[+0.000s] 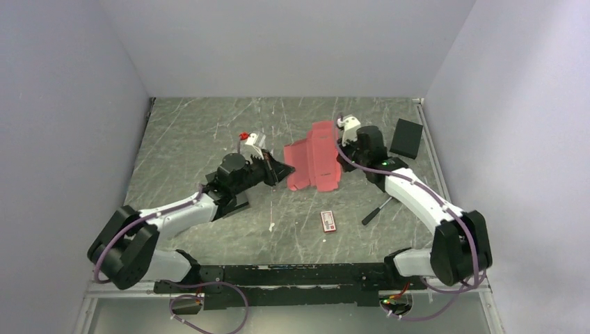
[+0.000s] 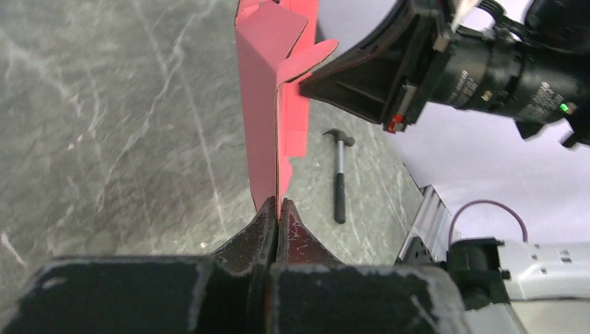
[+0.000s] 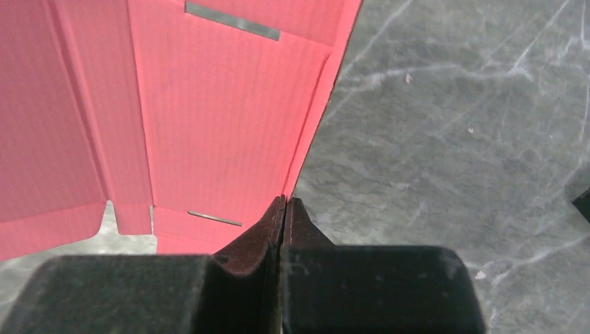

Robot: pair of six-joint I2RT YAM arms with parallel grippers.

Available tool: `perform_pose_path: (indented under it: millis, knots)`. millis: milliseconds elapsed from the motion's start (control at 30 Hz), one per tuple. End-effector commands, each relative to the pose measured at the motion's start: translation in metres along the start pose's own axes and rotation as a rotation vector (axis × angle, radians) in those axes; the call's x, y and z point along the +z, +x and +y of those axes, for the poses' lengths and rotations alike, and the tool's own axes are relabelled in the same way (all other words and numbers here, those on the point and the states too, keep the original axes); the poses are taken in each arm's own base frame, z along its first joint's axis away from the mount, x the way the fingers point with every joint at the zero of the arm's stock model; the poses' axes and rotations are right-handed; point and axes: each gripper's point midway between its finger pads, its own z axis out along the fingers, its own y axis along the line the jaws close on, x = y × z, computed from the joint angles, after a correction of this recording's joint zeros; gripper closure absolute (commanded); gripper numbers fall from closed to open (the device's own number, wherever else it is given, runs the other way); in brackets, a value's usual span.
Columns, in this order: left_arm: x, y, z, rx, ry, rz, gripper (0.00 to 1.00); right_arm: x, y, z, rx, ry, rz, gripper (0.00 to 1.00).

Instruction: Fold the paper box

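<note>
The paper box (image 1: 314, 158) is a red-pink die-cut sheet with flaps, lifted partly off the table between both arms. From the left, my left gripper (image 1: 284, 169) is shut on the sheet's left edge; in the left wrist view the cardboard (image 2: 268, 104) stands upright and runs straight into the closed fingertips (image 2: 278, 203). My right gripper (image 1: 339, 142) is at the sheet's right side. In the right wrist view the panel (image 3: 209, 118) shows its slots and creases, and its right edge ends between the closed tips of that gripper (image 3: 285, 200).
A larger black box (image 1: 406, 138) lies at the back right near the wall. A small red-and-white packet (image 1: 328, 221) and a small hammer (image 1: 376, 210) lie in front of the sheet. A red-and-white bracket sits on the left gripper.
</note>
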Motion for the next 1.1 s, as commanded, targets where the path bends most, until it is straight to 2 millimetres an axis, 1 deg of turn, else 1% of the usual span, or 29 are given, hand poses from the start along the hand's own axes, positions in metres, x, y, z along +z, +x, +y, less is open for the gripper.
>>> perform_pose_path:
  millis: [0,133,200,333,467,600,733,800,933,1067]
  knots:
    - [0.018,0.004,0.009,-0.118,-0.044,-0.013,1.0,0.023,-0.009,-0.017,-0.112,0.17,0.023,1.0]
    - [0.027,0.027,0.034,-0.223,-0.124,0.028,1.0,0.049,0.003,-0.009,-0.15,0.166,0.1,1.0]
    - [0.03,0.035,0.041,-0.258,-0.144,0.042,1.0,0.06,0.008,-0.007,-0.165,0.167,0.134,1.0]
    - [0.032,0.046,0.05,-0.299,-0.168,0.06,1.0,0.082,0.027,0.002,-0.18,0.141,0.213,1.0]
    - [0.031,0.05,0.056,-0.318,-0.19,0.061,1.0,0.096,0.043,0.007,-0.181,0.124,0.281,1.0]
    - [0.028,0.053,0.063,-0.337,-0.205,0.064,1.0,0.104,0.055,0.017,-0.203,0.103,0.316,1.0]
    - [0.028,0.056,0.07,-0.359,-0.211,0.073,1.0,0.111,0.062,0.033,-0.209,0.063,0.335,1.0]
    - [0.028,0.057,0.072,-0.367,-0.214,0.076,1.0,0.114,0.065,0.036,-0.194,0.054,0.347,1.0]
    - [0.027,0.059,0.077,-0.378,-0.221,0.078,1.0,0.116,0.07,0.044,-0.18,0.011,0.367,1.0]
    - [0.027,0.059,0.079,-0.382,-0.223,0.083,1.0,0.115,0.073,0.058,-0.164,-0.063,0.379,0.98]
